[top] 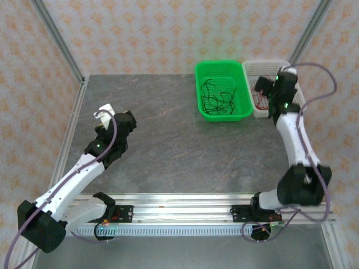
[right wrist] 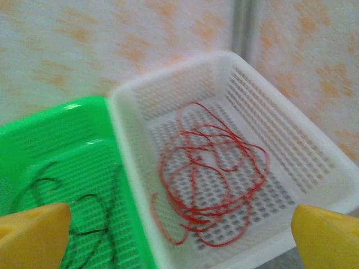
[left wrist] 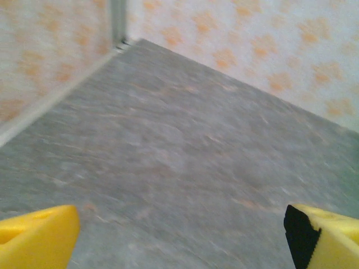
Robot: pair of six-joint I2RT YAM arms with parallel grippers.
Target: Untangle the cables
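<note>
In the right wrist view the thin red wires were seen loosely coiled in a white perforated plastic basket; from above they were largely masked by the right arm. The thin black wires lay in the adjoining green plastic basket. The left gripper and right gripper (yellow-tipped) were spread wide, nothing held. The grey mottled tabletop was enclosed by orange-patterned walls.

no readable text, labels, brands, numbers or signs on anything

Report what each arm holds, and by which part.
Nothing held. Left jaws open over the table; right jaws open above the red cables in the white basket.
</note>
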